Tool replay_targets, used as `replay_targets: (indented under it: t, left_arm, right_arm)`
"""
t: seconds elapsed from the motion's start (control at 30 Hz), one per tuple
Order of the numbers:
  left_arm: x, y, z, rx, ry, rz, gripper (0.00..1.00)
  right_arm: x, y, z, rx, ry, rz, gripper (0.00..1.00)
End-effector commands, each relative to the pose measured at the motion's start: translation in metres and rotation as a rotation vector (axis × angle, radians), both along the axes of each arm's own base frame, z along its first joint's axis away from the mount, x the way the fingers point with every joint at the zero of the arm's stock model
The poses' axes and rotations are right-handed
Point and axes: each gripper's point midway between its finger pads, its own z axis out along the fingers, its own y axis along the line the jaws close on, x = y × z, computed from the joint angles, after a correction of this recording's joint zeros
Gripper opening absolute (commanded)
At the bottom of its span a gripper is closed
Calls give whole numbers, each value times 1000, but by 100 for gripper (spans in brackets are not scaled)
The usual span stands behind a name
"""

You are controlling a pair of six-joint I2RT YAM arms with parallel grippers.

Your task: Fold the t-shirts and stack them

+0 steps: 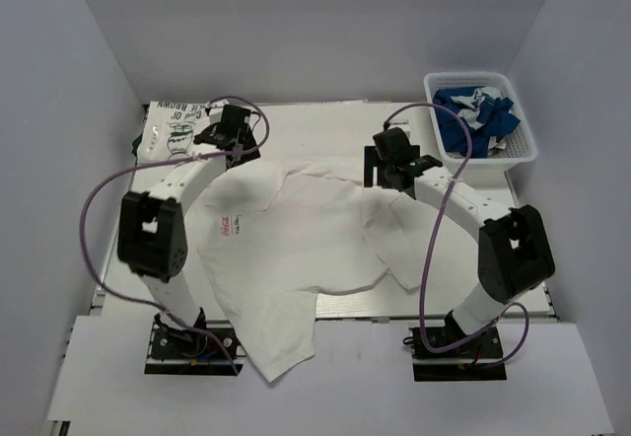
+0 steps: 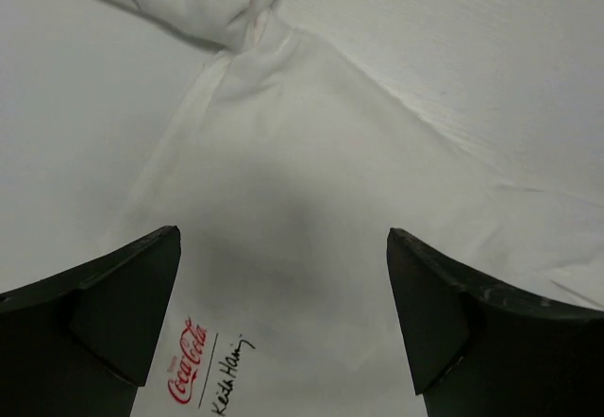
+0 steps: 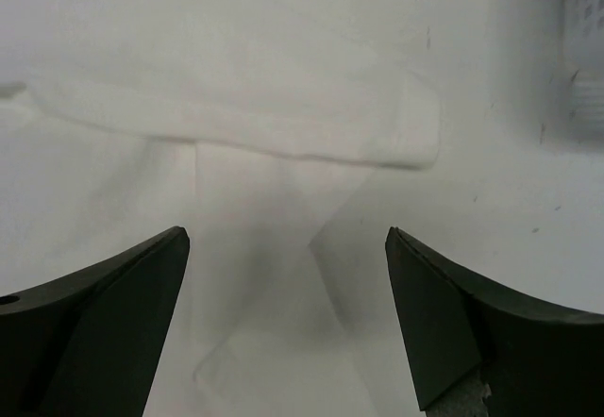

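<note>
A white t-shirt with a small red graphic [image 1: 296, 239] lies spread and crumpled across the table, a sleeve hanging over the front edge. My left gripper [image 1: 233, 132] is open above its far left part; the left wrist view shows the red logo [image 2: 192, 362] and white cloth [image 2: 302, 172] between the fingers. My right gripper [image 1: 394, 160] is open above the shirt's far right edge; the right wrist view shows a folded hem [image 3: 283, 115]. A white shirt with green cartoon print [image 1: 177, 125] lies folded at the back left. Royal blue cloth [image 1: 478, 112] fills the basket.
A white plastic mesh basket [image 1: 523, 150] stands at the back right corner. Purple cables loop over both arms. Grey walls enclose the table on three sides. The bare tabletop [image 3: 510, 209] shows to the right of the hem.
</note>
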Motion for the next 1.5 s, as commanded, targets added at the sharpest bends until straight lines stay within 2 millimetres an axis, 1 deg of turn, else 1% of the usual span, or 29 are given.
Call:
replay_targets:
  t: [0.0,0.03,0.07,0.1,0.17,0.2,0.3,0.4,0.5,0.53,0.57,0.6,0.63,0.67,0.7,0.73,0.77,0.87,0.93,1.0,1.03,1.07,1.17,1.23,1.27,1.3,1.37,1.43,1.47]
  left_arm:
    - [-35,-15,23,-128,-93,-80,100]
    - [-43,-28,19,-188,-106,-109,100]
    - [-53,-29,13,-213,-99,-110,100]
    - [-73,-27,-11,-228,-49,-105,100]
    - [-89,-34,-9,-308,-71,-110,100]
    - [-106,-33,-29,-314,-31,-117,100]
    - [-129,-45,-43,-409,-19,-164,100]
    - [-145,-39,-63,-404,7,-147,100]
    - [-154,-29,-78,-363,57,-104,100]
    - [-158,-28,-87,-354,92,-97,100]
    - [-161,-24,-92,-336,112,-84,100]
    - [-165,-21,-99,-321,139,-73,100]
    - [-168,-17,-104,-300,159,-60,100]
    - [-175,-13,-117,-277,208,-46,100]
    - [-178,-9,-123,-261,230,-18,100]
    - [-180,-7,-127,-254,249,4,100]
    - [-182,-7,-132,-256,264,17,100]
    - [-191,-3,-146,-233,319,41,100]
    - [-187,-3,-149,-227,323,33,100]
    - [-188,-3,-152,-224,331,34,100]
    - [-187,-3,-150,-224,332,34,100]
    - [-185,-4,-148,-224,332,34,100]
    - [-181,0,-141,-198,322,37,100]
    - [-177,1,-136,-186,309,32,100]
    - [-177,1,-135,-186,309,32,100]
    - [-176,1,-132,-183,301,20,100]
    - [-168,-2,-123,-193,266,-10,100]
    - [-162,-12,-113,-235,235,-57,100]
    - [-156,-17,-108,-250,208,-87,100]
  right_arm:
    - [-46,23,-24,159,143,99,90]
    - [-49,32,-22,182,137,140,90]
    - [-56,35,-33,198,159,164,90]
    - [-68,44,-42,234,204,210,90]
    - [-77,51,-53,240,244,228,90]
    - [-80,54,-60,241,268,237,90]
    - [-83,56,-76,219,304,213,89]
    - [-78,55,-84,230,308,152,80]
    - [-72,59,-85,257,289,112,50]
    - [-69,56,-86,251,282,93,34]
    - [-64,52,-84,246,268,51,27]
    - [-65,45,-89,222,282,21,20]
    - [-62,36,-87,183,267,-15,10]
    - [-57,29,-85,156,246,-61,1]
    - [-53,18,-82,121,223,-107,0]
    - [-58,6,-80,88,235,-140,0]
    - [-51,-7,-72,34,189,-187,0]
    - [-49,-42,-61,-43,184,-261,0]
    - [-47,-81,-54,-137,176,-338,0]
    - [-46,-99,-50,-202,188,-333,0]
    - [-45,-117,-52,-231,195,-368,0]
    - [-45,-122,-52,-251,200,-372,0]
    - [-52,-154,-54,-363,245,-429,0]
    - [-52,-177,-47,-414,236,-501,7]
    - [-52,-181,-45,-421,240,-515,10]
    - [-50,-187,-41,-419,234,-533,17]
    - [-48,-188,-31,-397,214,-536,25]
    - [-46,-173,-30,-350,236,-432,41]
    - [-45,-161,-30,-296,243,-385,54]
